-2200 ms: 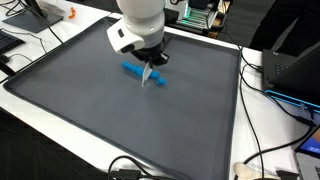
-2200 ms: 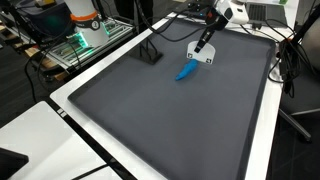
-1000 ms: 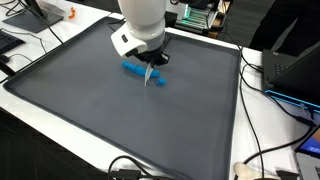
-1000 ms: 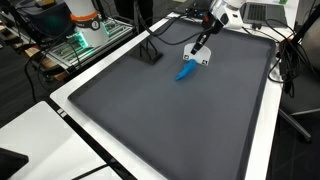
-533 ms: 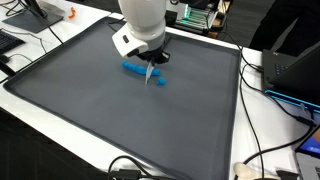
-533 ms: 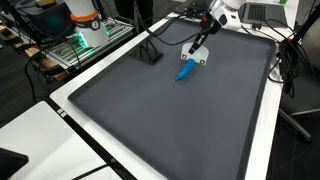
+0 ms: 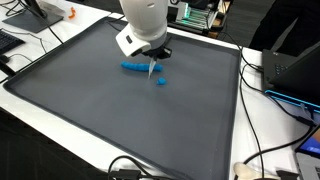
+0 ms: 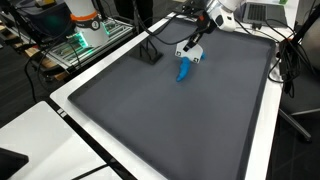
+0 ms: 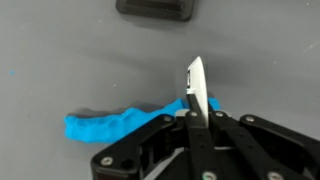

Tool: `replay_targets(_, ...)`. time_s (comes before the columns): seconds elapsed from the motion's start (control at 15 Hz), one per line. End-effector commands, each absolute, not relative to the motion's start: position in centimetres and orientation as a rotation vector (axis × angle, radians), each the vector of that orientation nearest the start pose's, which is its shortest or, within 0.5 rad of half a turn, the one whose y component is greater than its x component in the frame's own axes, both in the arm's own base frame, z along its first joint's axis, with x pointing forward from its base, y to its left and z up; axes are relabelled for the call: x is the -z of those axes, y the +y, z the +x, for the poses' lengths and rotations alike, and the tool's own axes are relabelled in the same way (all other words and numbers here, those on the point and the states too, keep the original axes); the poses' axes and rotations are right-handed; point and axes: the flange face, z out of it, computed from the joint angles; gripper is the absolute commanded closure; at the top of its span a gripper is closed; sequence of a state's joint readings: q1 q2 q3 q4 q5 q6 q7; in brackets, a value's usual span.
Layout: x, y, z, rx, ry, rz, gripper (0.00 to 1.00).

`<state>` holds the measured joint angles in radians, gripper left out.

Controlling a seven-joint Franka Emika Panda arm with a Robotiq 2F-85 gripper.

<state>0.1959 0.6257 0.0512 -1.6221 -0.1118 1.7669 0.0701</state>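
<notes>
Blue and soft-looking, the strip (image 9: 110, 122) lies on the grey mat (image 7: 90, 110) of the desk right under your tool (image 9: 192, 116), which pinches a thin white blade (image 9: 195, 85); press hard or drag sideways and the strip could smear, cling to the blade or tear.

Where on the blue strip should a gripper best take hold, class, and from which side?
The blue strip lies flat and long on the grey mat. Probably best: come from straight above and pinch across its narrow width at the end away from the white blade, where nothing crowds it.
</notes>
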Motion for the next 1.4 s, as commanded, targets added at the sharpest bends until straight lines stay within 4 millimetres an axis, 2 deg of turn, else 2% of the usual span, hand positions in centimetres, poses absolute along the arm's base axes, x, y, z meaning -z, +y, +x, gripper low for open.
replay_targets(0.0, -22.3, 14.0, 60.5, -0.818, -0.404, -3.145, 0.99)
replay_targets(0.27, -21.6, 14.6, 60.8, -0.743, -0.426, -3.161, 0.99)
replay_targets(0.93, -22.9, 15.1, 62.3, -0.539, -0.437, -3.23, 0.99)
replay_targets(1.33, -25.5, 14.5, 62.2, -0.498, -0.437, -3.251, 0.99)
